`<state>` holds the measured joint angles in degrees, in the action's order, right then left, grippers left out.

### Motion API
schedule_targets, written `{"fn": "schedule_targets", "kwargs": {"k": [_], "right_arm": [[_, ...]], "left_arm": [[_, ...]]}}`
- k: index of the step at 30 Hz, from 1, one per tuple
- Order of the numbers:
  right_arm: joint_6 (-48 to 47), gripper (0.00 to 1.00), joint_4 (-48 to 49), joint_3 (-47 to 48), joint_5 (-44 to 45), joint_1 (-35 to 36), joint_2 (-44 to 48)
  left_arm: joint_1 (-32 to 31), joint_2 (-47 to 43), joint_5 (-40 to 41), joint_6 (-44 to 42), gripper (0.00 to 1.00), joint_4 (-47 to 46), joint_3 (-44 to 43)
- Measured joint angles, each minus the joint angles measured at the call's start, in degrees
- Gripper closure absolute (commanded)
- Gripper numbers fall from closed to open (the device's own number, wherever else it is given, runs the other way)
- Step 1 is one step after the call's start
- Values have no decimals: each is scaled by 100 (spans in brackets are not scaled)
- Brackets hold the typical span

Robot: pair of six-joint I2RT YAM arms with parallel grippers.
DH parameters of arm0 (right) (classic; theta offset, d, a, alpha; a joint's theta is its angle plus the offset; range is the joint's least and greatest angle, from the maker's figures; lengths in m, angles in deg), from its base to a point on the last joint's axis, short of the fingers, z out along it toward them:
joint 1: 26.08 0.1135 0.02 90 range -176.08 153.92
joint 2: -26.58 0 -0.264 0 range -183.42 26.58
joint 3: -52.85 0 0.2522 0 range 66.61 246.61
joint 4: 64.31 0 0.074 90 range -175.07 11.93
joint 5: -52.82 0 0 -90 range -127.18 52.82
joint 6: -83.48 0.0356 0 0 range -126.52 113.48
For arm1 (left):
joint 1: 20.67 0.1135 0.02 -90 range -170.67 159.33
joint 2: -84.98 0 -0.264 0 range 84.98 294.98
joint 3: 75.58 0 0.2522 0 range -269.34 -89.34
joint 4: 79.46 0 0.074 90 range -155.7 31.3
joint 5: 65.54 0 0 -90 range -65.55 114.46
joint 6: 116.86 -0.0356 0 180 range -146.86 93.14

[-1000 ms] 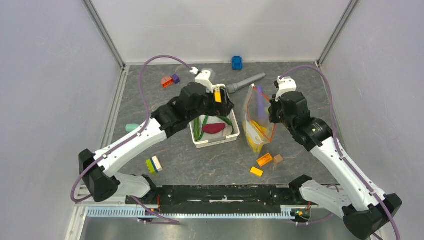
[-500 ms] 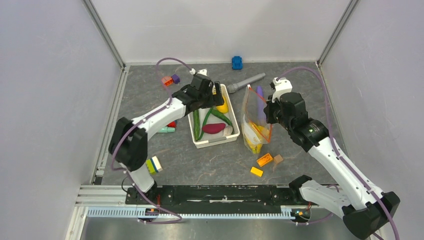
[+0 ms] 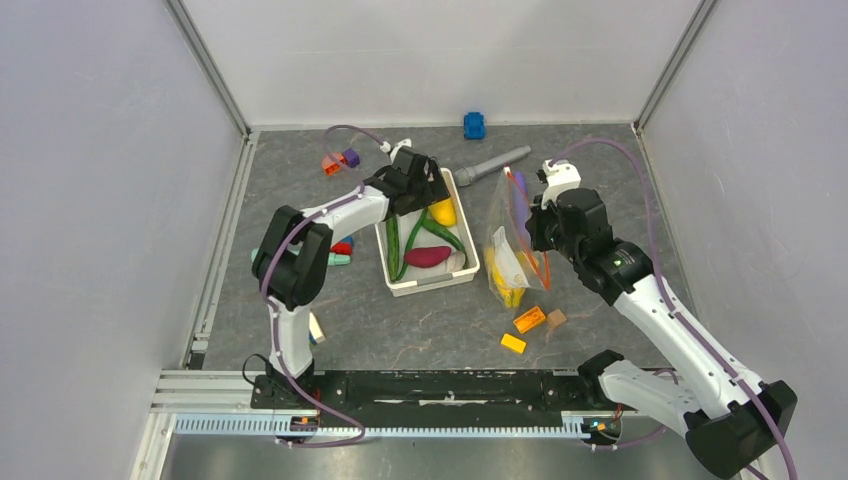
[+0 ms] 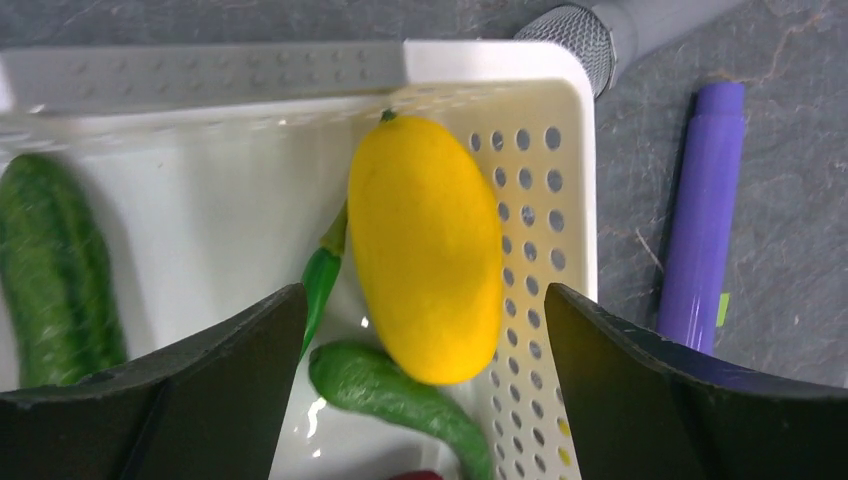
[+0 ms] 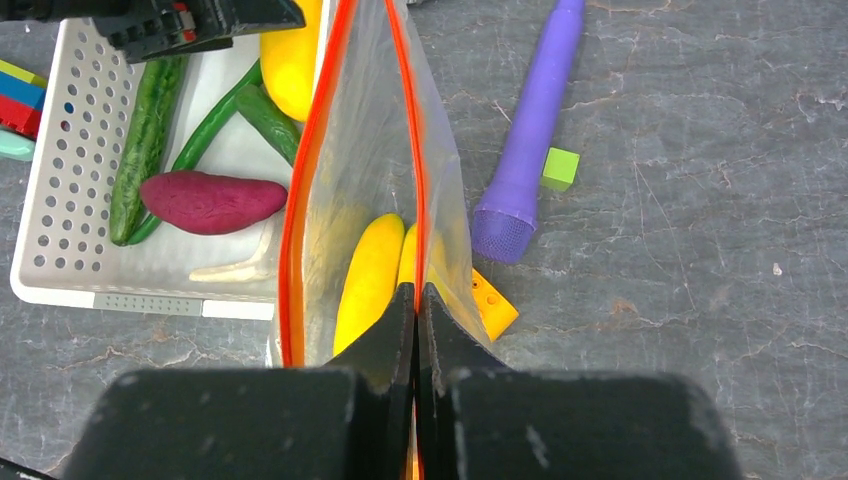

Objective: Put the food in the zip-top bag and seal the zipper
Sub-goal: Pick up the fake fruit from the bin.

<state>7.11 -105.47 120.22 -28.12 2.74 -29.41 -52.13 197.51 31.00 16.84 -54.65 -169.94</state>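
Observation:
The clear zip-top bag (image 3: pixel 510 250) stands open beside the white basket (image 3: pixel 400 285), holding yellow pieces (image 5: pixel 365 280). My right gripper (image 5: pixel 416 295) is shut on the right side of the bag's mouth, on the orange-red zipper strip (image 5: pixel 300 200). My left gripper (image 4: pixel 425 300) is open over the basket's far end, its jaws either side of a yellow piece (image 4: pixel 425 250) without touching it. Green cucumbers (image 3: pixel 393 245), a purple-red sweet potato (image 5: pixel 210 200) and a whitish piece (image 5: pixel 235 268) lie in the basket.
A long purple cylinder (image 5: pixel 530 130) and a green cube (image 5: pixel 561 168) lie right of the bag. A grey rod (image 3: pixel 490 165) and a blue toy (image 3: pixel 474 125) sit at the back. Orange and yellow blocks (image 3: pixel 529 319) lie in front of the bag, other blocks (image 3: pixel 340 250) left of the basket.
My left arm has reached out and lowered to the basket's far end, uncovering the basket's contents. My right gripper has shifted slightly left with the bag's edge.

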Motion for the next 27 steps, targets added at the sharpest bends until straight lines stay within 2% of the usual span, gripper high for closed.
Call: {"fn": "schedule_targets", "kwargs": {"k": [8, 12, 15, 22, 27], "right_arm": [[7, 100, 0, -24, -4, 0, 0], [7, 100, 11, -24, -90, 0, 15], [7, 100, 44, -24, -212, 0, 44], [0, 100, -13, 68, -505, 0, 74], [2, 100, -138, 407, -581, 2, -2]], "left_arm": [[0, 496, -87, 181, 24, -92, -328], [0, 627, -116, 275, 26, -96, -328], [0, 697, -127, 323, 32, -98, -334], [0, 787, -229, 411, 72, -155, -382], [0, 763, -247, 409, 91, -146, -372]]}}
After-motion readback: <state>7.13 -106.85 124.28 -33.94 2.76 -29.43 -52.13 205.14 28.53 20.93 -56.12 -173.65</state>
